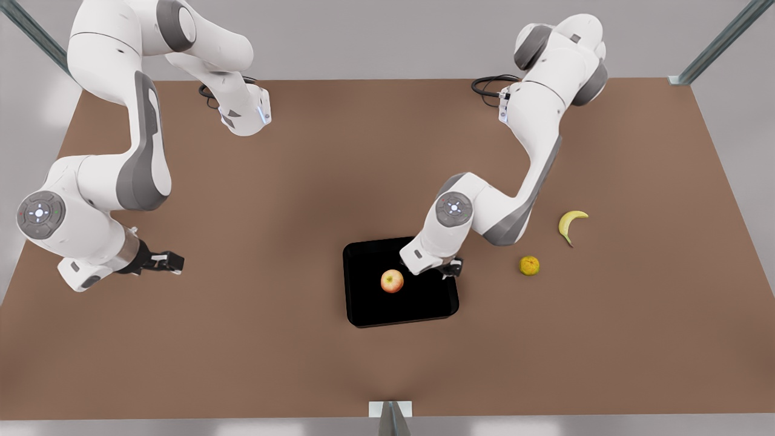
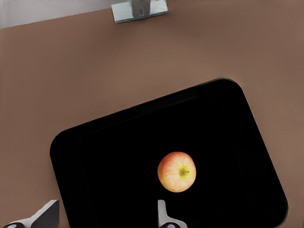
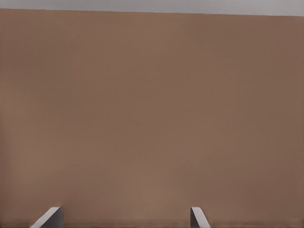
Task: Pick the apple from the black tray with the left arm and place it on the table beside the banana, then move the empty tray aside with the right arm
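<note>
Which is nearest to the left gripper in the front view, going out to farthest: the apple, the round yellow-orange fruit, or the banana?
Measured from the left gripper, open above the black tray:
1. The apple, on the tray, toward the front view's left.
2. The round yellow-orange fruit, on the table, toward the front view's right.
3. The banana, beyond that fruit.
The right gripper waits, open.

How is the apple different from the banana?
The apple is round and red-pink with yellow; the banana is curved and yellow with a dark tip. The apple sits in the black tray; the banana lies on the bare brown table. The left tool hovers near the apple, while the banana has nothing close over it. Both are small fruit.
</note>
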Robot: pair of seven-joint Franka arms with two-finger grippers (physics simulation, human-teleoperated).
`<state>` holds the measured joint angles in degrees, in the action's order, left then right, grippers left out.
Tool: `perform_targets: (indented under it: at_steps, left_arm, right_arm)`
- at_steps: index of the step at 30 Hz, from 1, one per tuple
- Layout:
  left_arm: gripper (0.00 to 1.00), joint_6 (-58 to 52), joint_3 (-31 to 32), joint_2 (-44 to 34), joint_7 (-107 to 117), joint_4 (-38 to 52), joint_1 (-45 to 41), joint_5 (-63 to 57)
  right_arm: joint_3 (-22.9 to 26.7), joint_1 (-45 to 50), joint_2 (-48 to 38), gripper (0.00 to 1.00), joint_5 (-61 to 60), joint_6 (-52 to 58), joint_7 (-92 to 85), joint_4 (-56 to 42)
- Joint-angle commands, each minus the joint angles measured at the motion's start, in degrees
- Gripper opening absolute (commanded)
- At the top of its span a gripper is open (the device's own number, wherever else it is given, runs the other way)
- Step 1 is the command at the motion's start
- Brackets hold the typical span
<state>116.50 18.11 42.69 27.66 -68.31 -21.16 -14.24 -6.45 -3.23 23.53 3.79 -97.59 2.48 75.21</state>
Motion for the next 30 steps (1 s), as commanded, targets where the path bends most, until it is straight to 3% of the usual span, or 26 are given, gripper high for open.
perform_targets:
  at_steps: [1,3,4,10,13,30]
  left_arm:
    - [1.0,5.4,0.0,0.81,31.84,0.11,-0.72,-2.45]
    - [1.0,5.93,-1.58,8.63,35.8,10.82,-8.01,-6.24]
    - [1.0,6.02,-2.02,9.08,35.89,11.53,-9.07,-6.15]
    - [1.0,1.72,-3.43,9.25,41.16,7.93,-11.71,-5.8]
    - [1.0,9.71,-3.69,10.83,43.8,7.84,-11.53,-3.78]
    - [1.0,11.03,-3.69,15.75,36.94,4.41,-10.92,-10.28]
  right_arm:
    - [0.03,-0.02,-0.07,1.0,-0.01,1.87,0.51,-0.07]
    - [0.12,-0.02,-0.07,1.0,-0.01,1.87,0.51,-0.07]
    - [0.12,-0.02,-0.07,1.0,-0.01,1.87,0.51,-0.07]
    - [0.12,-0.02,0.02,1.0,-0.01,2.05,0.42,-0.06]
    - [0.12,-0.02,0.02,1.0,-0.01,2.05,0.42,0.02]
    - [0.12,-0.11,0.11,1.0,-0.01,2.05,0.16,0.02]
